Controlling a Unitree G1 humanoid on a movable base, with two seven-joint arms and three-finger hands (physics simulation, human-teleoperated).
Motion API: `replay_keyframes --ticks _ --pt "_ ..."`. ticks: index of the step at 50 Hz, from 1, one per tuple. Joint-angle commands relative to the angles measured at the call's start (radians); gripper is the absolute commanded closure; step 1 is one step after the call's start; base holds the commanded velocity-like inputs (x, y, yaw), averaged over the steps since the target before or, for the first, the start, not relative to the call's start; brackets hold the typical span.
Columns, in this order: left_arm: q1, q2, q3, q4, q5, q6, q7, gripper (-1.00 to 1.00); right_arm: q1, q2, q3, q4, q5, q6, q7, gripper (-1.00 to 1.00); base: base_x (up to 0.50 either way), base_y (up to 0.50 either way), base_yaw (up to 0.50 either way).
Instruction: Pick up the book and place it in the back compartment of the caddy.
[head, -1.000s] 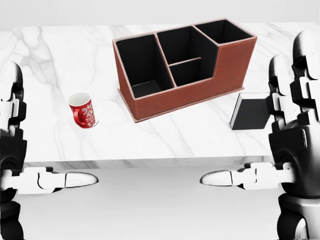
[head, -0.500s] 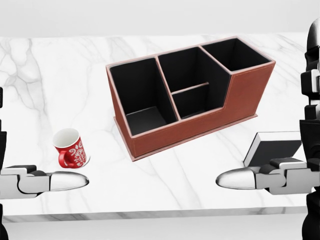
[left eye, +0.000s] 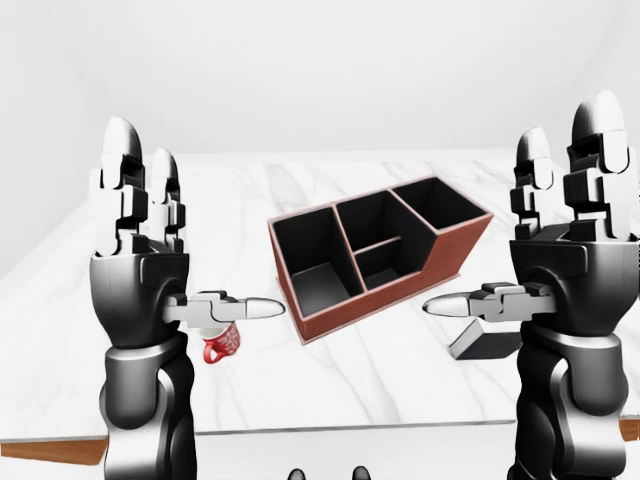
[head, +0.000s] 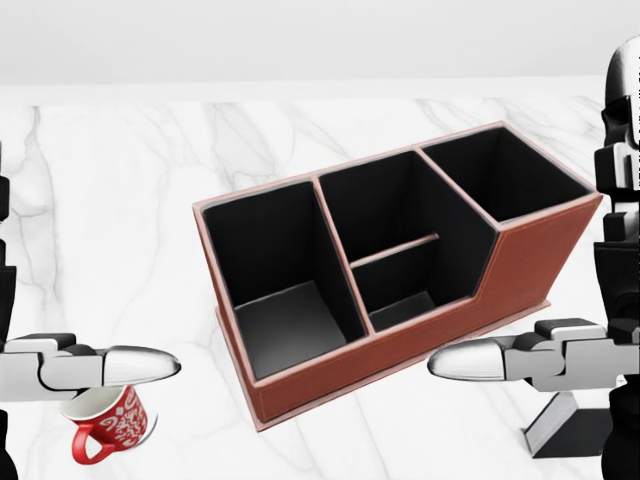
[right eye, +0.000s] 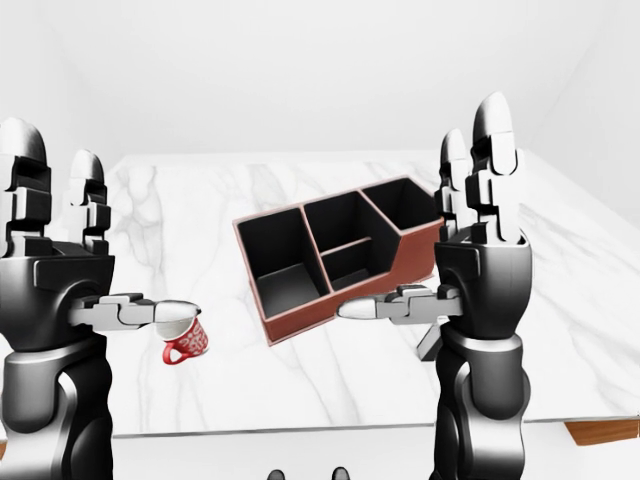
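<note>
In the left-eye view, the left hand (left eye: 140, 225) stands upright at the left of the frame, fingers straight up and thumb pointing toward the centre, open and holding nothing. The right hand (left eye: 565, 215) mirrors it at the right, also open and empty. Between them, on the white marble table (left eye: 240, 190), sits the brown caddy (left eye: 375, 255) with black compartments, turned at an angle. A red mug (left eye: 222, 343) shows just under the left thumb at lower left. The dark book (left eye: 480, 342) stands on edge on the table at lower right, just below the right thumb, partly hidden by that hand and near the caddy's right end without touching it.

In the head view, the caddy fills the centre: one large compartment at the left, two smaller ones in the middle split by a low divider, and a taller one at the upper right. The mug sits tilted at the lower left corner, under the left thumb. Only a corner of the book shows at the lower right edge, beneath the right thumb.

In the right-eye view, both hands rise open, palms turned inward, the caddy between them. The book peeks out just left of the right forearm.
</note>
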Motion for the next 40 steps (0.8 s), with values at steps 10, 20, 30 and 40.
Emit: replay_keyframes --ticks 10,20,30,40 --pt "0.005 -0.003 -0.006 0.006 0.007 0.0 0.0 -1.0 -0.001 -0.011 0.034 0.019 -0.086 0.0 0.0 -1.0 0.38 0.0 0.0" --pt "0.005 -0.004 -0.006 0.01 0.007 0.0 -0.002 -1.0 0.003 0.002 0.045 0.007 -0.117 0.0 0.028 -1.0 0.0 0.0 0.0" --pt "0.006 -0.003 -0.007 0.011 0.007 0.0 -0.002 -1.0 -0.004 0.0 0.036 0.012 -0.15 0.0 0.04 -1.0 0.0 0.0 0.0" --pt "0.011 -0.005 -0.011 0.007 0.011 0.0 -0.003 -1.0 -0.027 -0.035 0.011 -0.01 -0.226 0.0 0.075 -1.0 0.0 0.0 0.0"
